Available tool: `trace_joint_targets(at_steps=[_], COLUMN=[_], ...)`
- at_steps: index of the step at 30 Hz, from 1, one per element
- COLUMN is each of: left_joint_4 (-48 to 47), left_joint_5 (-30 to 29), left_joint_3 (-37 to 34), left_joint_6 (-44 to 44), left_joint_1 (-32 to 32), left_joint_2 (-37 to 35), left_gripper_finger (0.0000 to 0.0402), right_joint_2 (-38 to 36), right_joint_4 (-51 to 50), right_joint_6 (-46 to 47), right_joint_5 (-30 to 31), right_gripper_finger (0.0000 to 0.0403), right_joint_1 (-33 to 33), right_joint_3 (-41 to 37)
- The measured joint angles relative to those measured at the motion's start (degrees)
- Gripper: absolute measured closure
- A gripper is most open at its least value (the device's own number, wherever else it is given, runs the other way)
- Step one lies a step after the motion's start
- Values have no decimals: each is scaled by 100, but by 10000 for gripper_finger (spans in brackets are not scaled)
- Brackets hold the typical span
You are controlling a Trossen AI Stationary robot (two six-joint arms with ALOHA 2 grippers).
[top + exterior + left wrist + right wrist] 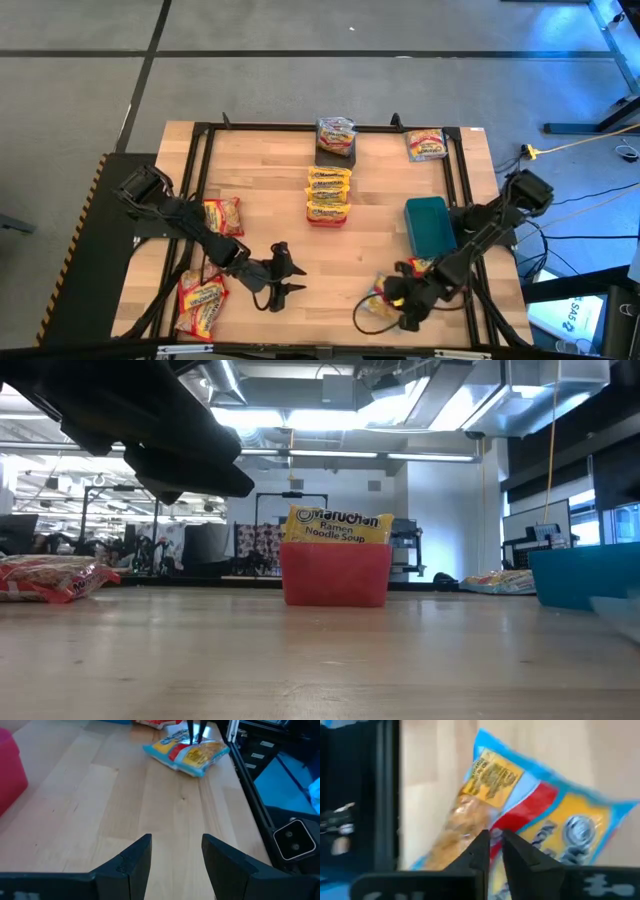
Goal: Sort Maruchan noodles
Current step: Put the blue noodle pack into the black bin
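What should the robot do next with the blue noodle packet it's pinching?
Probably lift it a little. The right gripper looks shut on the blue-edged noodle packet, which lies on the table near the front edge, beside the teal bin.

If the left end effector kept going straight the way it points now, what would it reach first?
Probably the blue-edged noodle packet lying ahead of the left end effector, where the right end effector is pinching it; only bare table lies between.

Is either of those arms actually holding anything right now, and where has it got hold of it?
The right gripper has its fingers pinched on a blue-edged noodle packet, at its edge. The left gripper is open, holding nothing.
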Motion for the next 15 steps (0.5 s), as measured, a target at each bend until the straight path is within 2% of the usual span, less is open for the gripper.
trace_joint_targets(at_steps=[3, 6, 11, 13, 15], left_joint_4=[2, 20, 26, 35, 67], left_joint_5=[0, -7, -9, -9, -11], left_joint_3=[0, 0, 0, 0, 0], left_joint_6=[18, 17, 19, 20, 34], left_joint_1=[-2, -3, -2, -2, -2], left_joint_2=[0, 0, 0, 0, 0], left_gripper_finger=[232, 232, 232, 232, 232], right_joint_2=[-1, -85, -176, -134, -10], right_joint_4=[493, 433, -246, -299, -277], right_joint_6=[-823, -1465, -961, -808, -807], right_joint_5=[348, -101, -1480, -1475, -1091], right_gripper_finger=[366, 366, 371, 372, 373], right_joint_1=[-369, -655, -414, -202, -47], right_joint_3=[0, 111, 324, 291, 289])
